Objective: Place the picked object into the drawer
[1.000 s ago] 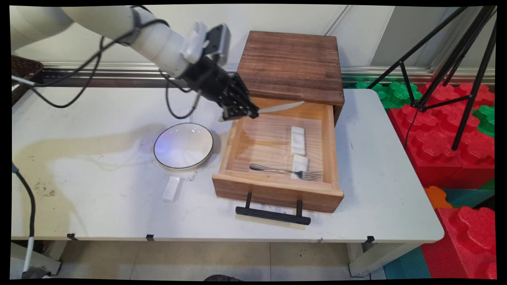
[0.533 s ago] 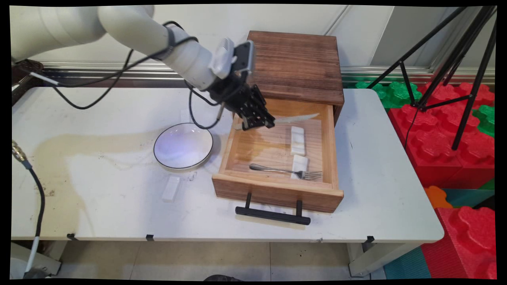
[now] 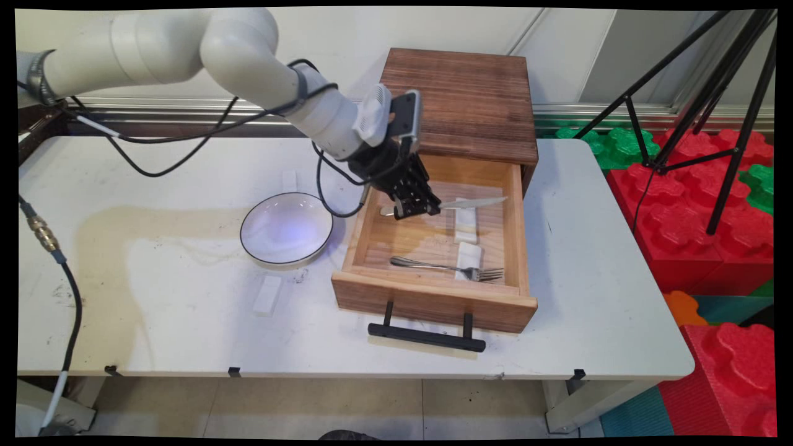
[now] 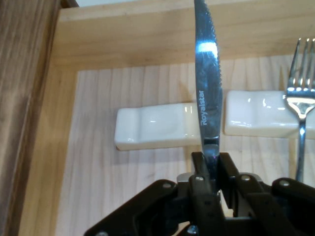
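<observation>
Pincer clenched on your knife over the drawer; thin grip, blade at 3 o'clock may pivot onto the rest.

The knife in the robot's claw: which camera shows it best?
The hand view: the knife fills it, with serrated edge and lettering plain, clamped in the gripper. The main view shows it only as a thin blade over the open drawer.

The end effector grips a knife over the open wooden drawer, blade pointing right above a white rest. Nearer lies a fork on another rest. Left on the tabletop sits a bowl.
</observation>
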